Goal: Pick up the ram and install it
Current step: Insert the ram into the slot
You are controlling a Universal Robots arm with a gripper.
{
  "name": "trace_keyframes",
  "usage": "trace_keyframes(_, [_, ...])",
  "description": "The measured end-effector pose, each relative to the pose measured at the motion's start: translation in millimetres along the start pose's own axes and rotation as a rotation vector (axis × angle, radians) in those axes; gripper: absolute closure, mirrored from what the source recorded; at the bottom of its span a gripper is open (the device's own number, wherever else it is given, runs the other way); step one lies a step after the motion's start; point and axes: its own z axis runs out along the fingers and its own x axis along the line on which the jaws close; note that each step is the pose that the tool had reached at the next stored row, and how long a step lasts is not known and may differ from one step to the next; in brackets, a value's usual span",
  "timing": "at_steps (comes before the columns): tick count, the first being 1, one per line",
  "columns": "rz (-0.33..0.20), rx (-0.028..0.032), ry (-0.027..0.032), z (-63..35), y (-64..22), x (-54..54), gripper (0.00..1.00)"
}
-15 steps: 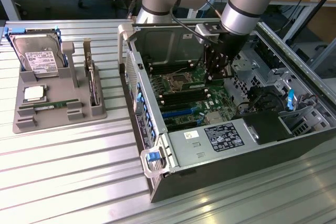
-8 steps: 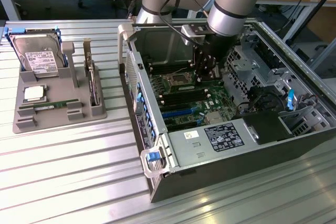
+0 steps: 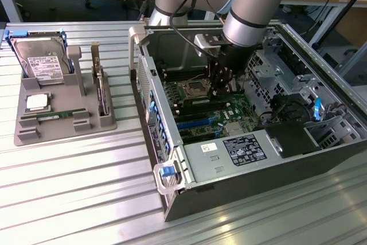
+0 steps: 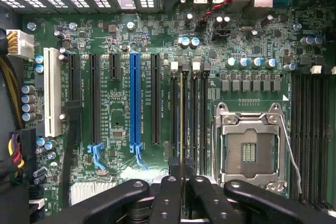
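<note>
One ram point(image 4: 182, 124) pinched edge-on by the claw point(image 4: 182, 182), close between motherboard point(image 4: 121, 66) slots.

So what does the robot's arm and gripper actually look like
The arm is built of thick silver-grey tube sections with pale blue caps at the joints. Black cables run down alongside it to the wrist, where a silver metal block sits. The gripper is black, with slim fingers hung on jointed links studded with round screw heads.
</note>
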Motion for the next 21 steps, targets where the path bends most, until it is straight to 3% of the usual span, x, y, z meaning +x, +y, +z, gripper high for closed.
trace_keyframes(21, [0.000,0.0001,0.0009,12.0,2.1,2.4,0.88])
